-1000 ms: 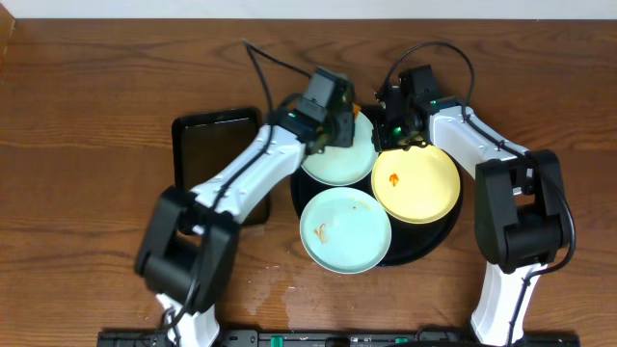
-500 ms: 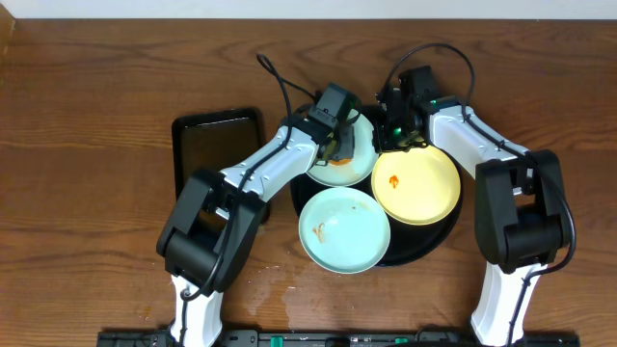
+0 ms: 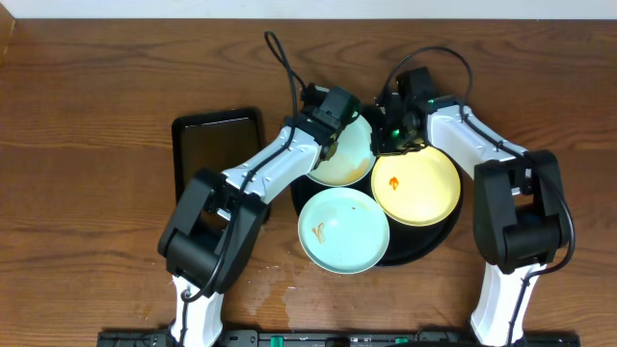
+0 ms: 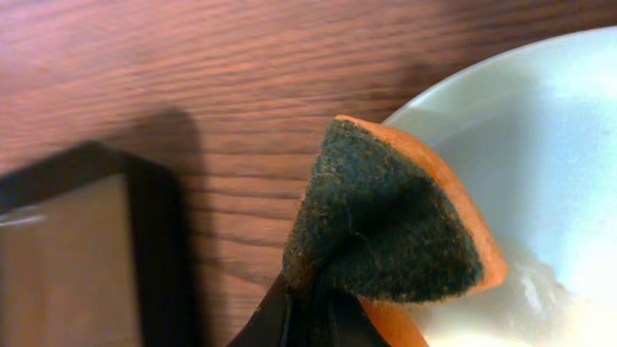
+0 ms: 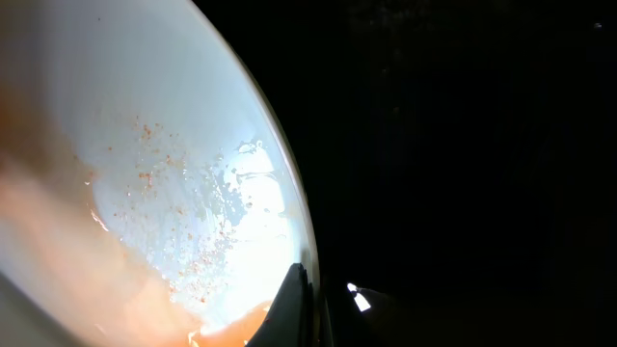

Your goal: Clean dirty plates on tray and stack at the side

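The round black tray (image 3: 436, 239) holds three plates. A mint-blue plate (image 3: 355, 159) lies at the back, another mint-blue plate (image 3: 344, 229) with a brown smear at the front, and a yellow plate (image 3: 416, 185) with an orange smear at the right. My left gripper (image 3: 335, 135) is shut on an orange sponge with a dark green pad (image 4: 386, 222), at the back plate's left rim (image 4: 549, 145). My right gripper (image 3: 390, 140) is shut on that plate's right rim (image 5: 164, 145), its jaws (image 5: 304, 299) pinching the edge. The plate surface shows wet orange specks.
A smaller dark rectangular tray (image 3: 214, 154) lies on the wooden table left of the round tray; it also shows in the left wrist view (image 4: 87, 251). Black tray floor (image 5: 463, 145) fills the right of the right wrist view. Cables loop behind both arms.
My left gripper with the sponge has shifted a little to the left over the back plate, and its arm has swung. The right arm and the other two plates have not moved.
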